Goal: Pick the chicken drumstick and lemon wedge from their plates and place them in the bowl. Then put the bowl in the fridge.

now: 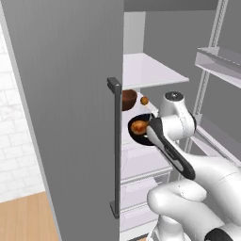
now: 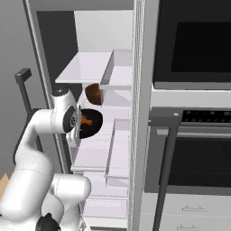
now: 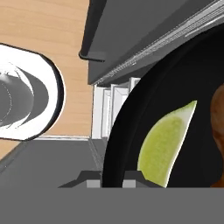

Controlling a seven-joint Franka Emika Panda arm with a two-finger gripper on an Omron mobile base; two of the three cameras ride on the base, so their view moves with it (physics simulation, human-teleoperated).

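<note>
Bowl (image 3: 175,78), pinched at its rim by the hand (image 3: 111,177), holds one chicken drumstick (image 1: 139,126) and one lemon wedge (image 3: 165,146) inside the fridge (image 1: 70,94).

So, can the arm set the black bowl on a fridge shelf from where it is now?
Probably yes. The fridge stands open, and the pincer, shut on the black bowl at its rim, holds it in front of the white shelves. The small brown bowl sits higher and further in, apparently out of the way.
</note>
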